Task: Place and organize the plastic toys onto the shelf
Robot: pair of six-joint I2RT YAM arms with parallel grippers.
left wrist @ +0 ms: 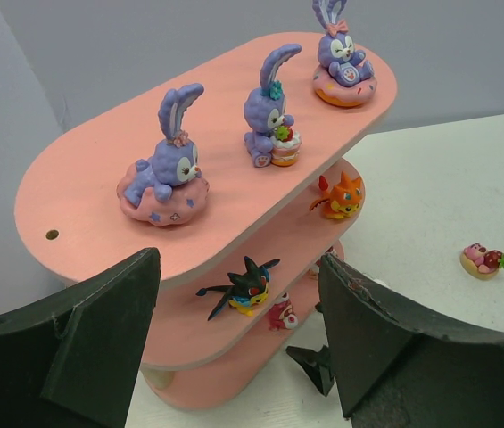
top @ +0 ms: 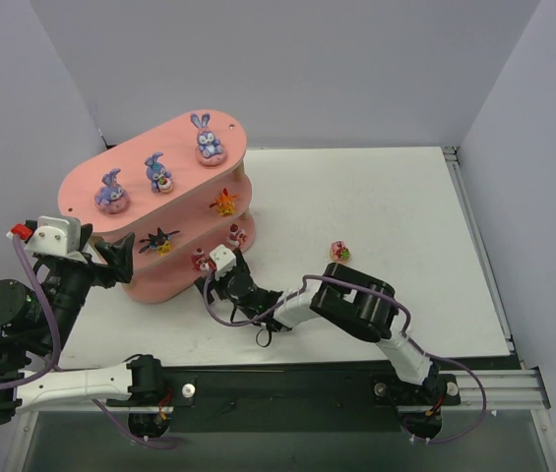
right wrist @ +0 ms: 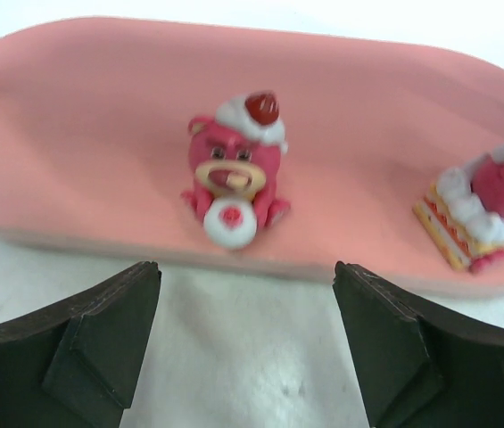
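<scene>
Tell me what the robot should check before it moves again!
1. The right hand is open and empty: ok.
2. The pink bear stands upright on the bottom board, touching neither finger: ok.
3. The left hand is open and empty: ok.
4. The three bunnies stand upright on the top board: ok.
5. Every toy is on the shelf: not ok; one loose pink toy lies on the table.
</scene>
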